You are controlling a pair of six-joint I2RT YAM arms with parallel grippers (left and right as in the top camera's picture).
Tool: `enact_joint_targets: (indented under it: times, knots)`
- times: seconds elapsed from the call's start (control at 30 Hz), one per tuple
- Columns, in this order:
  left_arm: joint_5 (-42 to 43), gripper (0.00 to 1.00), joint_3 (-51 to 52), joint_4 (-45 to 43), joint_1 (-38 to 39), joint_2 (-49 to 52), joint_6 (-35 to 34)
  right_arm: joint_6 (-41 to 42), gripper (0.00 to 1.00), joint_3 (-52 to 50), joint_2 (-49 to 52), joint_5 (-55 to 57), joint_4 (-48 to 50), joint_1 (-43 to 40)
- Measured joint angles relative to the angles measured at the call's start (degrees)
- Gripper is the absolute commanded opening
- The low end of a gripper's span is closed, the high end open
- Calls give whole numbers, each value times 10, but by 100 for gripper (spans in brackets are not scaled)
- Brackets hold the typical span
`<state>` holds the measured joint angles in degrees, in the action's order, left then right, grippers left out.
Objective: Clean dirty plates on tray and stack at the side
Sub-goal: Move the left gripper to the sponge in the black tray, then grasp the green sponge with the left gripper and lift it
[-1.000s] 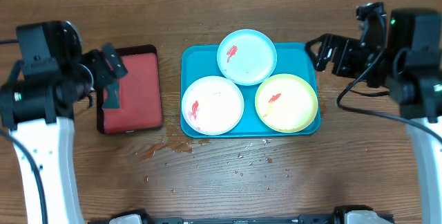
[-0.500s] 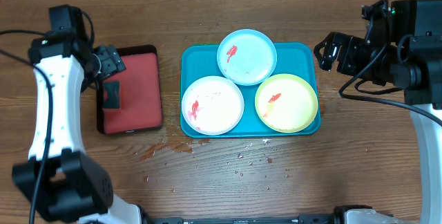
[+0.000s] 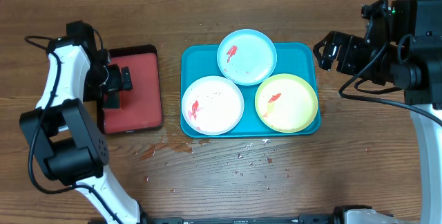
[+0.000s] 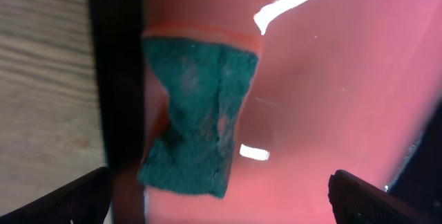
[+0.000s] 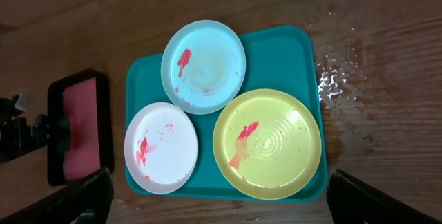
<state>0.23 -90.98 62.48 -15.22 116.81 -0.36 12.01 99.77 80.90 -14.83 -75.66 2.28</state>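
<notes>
Three plates lie on the turquoise tray (image 3: pixel 304 52): a light blue one (image 3: pixel 247 57) at the back, a pinkish-white one (image 3: pixel 212 105) front left and a yellow-green one (image 3: pixel 286 103) front right, each with a red smear. The right wrist view shows the same tray (image 5: pixel 148 79) and plates from high up. My right gripper (image 3: pixel 329 51) hangs open beside the tray's back right corner, touching nothing. My left gripper (image 3: pixel 116 89) is open over the small red tray (image 3: pixel 141 92), just above a dark green sponge (image 4: pixel 197 113) that lies against the black rim; its fingers (image 4: pixel 69 200) hold nothing.
Wet specks and crumbs (image 3: pixel 255 158) and a reddish smear (image 3: pixel 166 148) lie on the wooden table in front of the turquoise tray. The left arm's white links (image 3: pixel 52 106) run down the table's left side. The right arm (image 3: pixel 414 44) fills the back right corner.
My left arm has swung in from the table's left edge, bringing its gripper low over the sponge on the red tray. The right arm drew back slightly to the right, then held.
</notes>
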Motion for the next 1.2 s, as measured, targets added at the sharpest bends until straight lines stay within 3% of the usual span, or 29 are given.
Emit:
enact_joint_targets:
  times: [0.2,0.63,0.73,0.9,1.03,1.13,1.2]
  knots:
    - [13,93,0,-29,0,17,23,0,100,0,0,0,0,0]
    - [17,92,0,-47,0,62,38,0,100,0,0,0,0,0]
    - [15,82,0,-47,1,70,38,0,100,0,0,0,0,0]
    - [10,44,0,-48,2,70,33,0,100,0,0,0,0,0]
    - [-3,33,0,-48,2,71,23,0,100,0,0,0,4,0]
    - [-9,9,0,-47,2,71,15,0,100,0,0,0,7,0]
    - [-11,4,0,-42,2,71,10,0,100,0,0,0,6,0]
